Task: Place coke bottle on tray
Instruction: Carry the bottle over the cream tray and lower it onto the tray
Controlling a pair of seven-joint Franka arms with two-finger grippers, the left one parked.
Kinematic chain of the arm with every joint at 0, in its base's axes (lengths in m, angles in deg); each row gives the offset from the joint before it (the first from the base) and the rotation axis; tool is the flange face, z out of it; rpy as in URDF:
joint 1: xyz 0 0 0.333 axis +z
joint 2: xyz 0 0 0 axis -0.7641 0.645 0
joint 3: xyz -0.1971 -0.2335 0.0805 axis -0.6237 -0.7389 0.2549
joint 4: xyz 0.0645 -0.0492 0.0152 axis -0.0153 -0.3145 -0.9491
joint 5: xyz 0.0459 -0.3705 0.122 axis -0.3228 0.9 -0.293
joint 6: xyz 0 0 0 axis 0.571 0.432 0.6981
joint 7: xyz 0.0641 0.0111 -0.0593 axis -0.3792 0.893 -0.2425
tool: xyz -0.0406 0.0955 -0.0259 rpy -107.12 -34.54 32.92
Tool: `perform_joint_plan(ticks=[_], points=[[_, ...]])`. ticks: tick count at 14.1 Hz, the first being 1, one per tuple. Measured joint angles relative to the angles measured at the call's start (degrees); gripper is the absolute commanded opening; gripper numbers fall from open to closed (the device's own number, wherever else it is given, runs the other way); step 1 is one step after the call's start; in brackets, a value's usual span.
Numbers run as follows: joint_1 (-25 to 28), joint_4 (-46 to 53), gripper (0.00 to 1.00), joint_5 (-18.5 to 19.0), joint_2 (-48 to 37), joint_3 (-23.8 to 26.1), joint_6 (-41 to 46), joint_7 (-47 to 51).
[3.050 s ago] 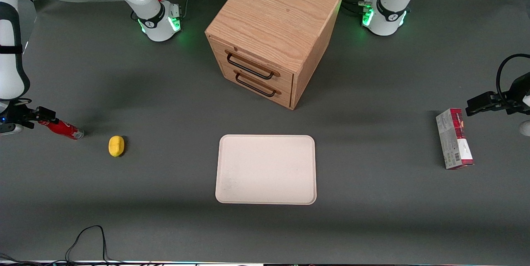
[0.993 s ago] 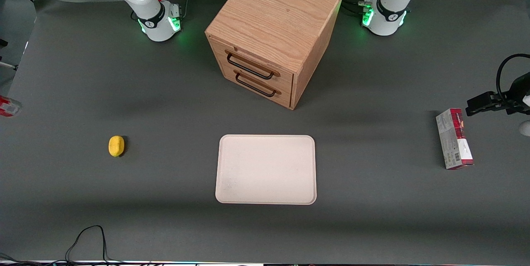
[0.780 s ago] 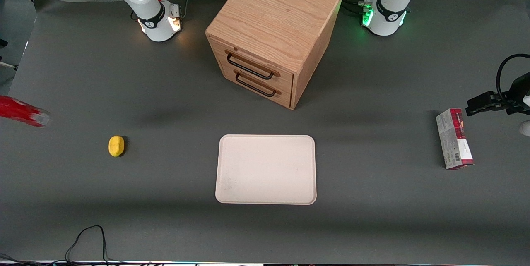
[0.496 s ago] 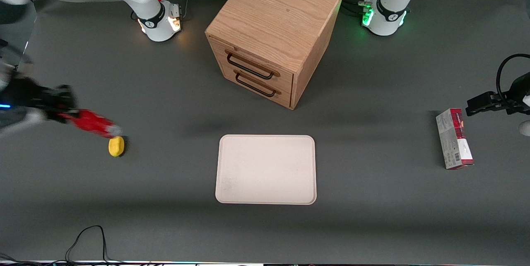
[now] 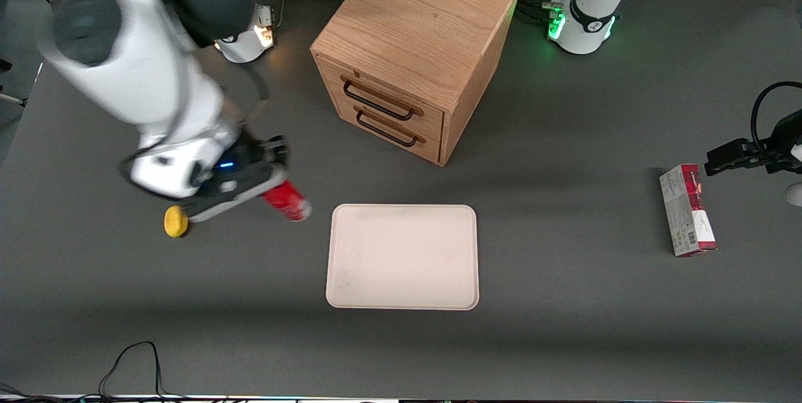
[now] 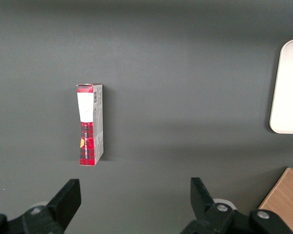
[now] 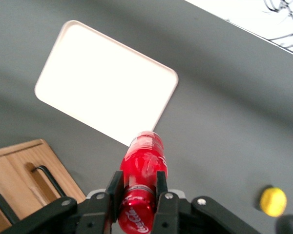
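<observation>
My right gripper [image 5: 270,182] is shut on the coke bottle [image 5: 287,200], a slim red bottle with white script, and holds it above the table beside the tray's edge toward the working arm's end. The wrist view shows both fingers [image 7: 114,189] clamped on the coke bottle [image 7: 142,165] near its cap. The tray [image 5: 402,256], a large flat cream-white rectangle, lies on the grey table nearer the front camera than the cabinet, with nothing on it. It also shows in the wrist view [image 7: 105,84] beyond the bottle.
A wooden two-drawer cabinet [image 5: 410,52] stands farther from the front camera than the tray. A small yellow object [image 5: 176,220] lies on the table under my arm. A red-and-grey carton [image 5: 687,209] lies toward the parked arm's end of the table.
My right arm has swung in from the table's working-arm end with the bottle in its grip. It has passed over the yellow object and come close to the tray.
</observation>
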Motion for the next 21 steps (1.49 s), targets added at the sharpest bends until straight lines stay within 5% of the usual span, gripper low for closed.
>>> perform_joint_plan(ticks=[3, 17, 18, 19, 20, 21], points=[[2.78, 0.34, 0.03, 0.37, 2.37, -0.01, -2.79, 1.18], [-0.92, 0.31, 0.06, 0.43, 23.07, -0.34, -23.27, 0.98], [-0.92, 0.32, 0.31, 0.43, 23.56, -0.34, -23.6, 0.98], [-0.92, 0.45, 0.78, 0.43, 23.65, -0.34, -23.77, 1.0], [-0.92, 0.48, 1.0, 0.43, 23.67, -0.34, -23.77, 1.02], [-0.91, 0.48, 1.0, 0.43, 23.68, -0.34, -23.77, 1.04]])
